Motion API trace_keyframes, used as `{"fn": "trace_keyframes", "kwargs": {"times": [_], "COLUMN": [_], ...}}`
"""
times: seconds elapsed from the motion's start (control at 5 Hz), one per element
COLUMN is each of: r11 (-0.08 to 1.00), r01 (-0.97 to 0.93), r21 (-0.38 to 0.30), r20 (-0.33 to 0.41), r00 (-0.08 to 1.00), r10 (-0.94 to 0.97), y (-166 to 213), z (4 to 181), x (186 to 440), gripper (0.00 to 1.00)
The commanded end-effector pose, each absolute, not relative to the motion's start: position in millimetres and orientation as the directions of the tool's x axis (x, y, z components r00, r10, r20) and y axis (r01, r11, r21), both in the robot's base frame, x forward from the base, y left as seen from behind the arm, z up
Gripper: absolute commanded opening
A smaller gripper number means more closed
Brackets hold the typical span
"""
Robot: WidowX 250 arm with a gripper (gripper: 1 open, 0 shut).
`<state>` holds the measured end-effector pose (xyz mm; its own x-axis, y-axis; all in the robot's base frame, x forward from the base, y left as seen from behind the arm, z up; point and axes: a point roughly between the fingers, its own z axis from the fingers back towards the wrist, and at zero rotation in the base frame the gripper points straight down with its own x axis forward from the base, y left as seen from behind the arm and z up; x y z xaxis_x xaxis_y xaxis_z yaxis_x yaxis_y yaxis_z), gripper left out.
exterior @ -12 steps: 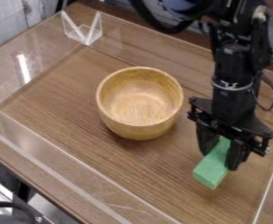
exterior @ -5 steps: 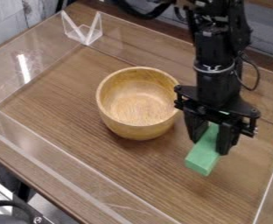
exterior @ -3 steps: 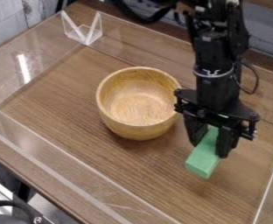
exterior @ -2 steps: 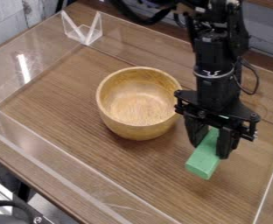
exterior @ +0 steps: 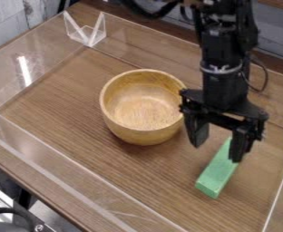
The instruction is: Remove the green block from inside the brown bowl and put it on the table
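The green block (exterior: pixel 217 174) lies flat on the table (exterior: pixel 72 136), to the right of the brown bowl (exterior: pixel 145 105) and outside it. My gripper (exterior: pixel 221 145) stands just above the block's far end, pointing down, its two black fingers (exterior: pixel 199 133) spread apart with nothing between them. The light wooden bowl is empty and sits at the middle of the dark wood-grain tabletop.
Low clear acrylic walls (exterior: pixel 35 181) run round the table's edges. A clear folded acrylic piece (exterior: pixel 86 29) stands at the back left. The block rests close to the right front wall.
The gripper opened and let go of the green block, which dropped from a tilted hold to lie flat on the table. The arm moved a little left toward the bowl.
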<state>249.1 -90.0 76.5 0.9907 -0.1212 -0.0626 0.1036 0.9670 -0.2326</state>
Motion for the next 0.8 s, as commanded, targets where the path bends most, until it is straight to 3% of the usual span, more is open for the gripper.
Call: {"fn": "trace_keyframes", "kwargs": {"times": [0.0,0.2,0.6], "r11": [0.965,0.973,0.975], "r01": [0.114,0.088,0.101], "r21": [-0.237,-0.213,-0.196], "r20": [0.042,0.083,0.084], "r00": [0.993,0.994,0.993], "r10": [-0.107,-0.072,-0.086], "y": [-74.3,-34.9,-25.0], "z": [127.9,177.3,169.5], "x": [269.3,287.8,286.5], "gripper": [1.0,1.0,1.0]}}
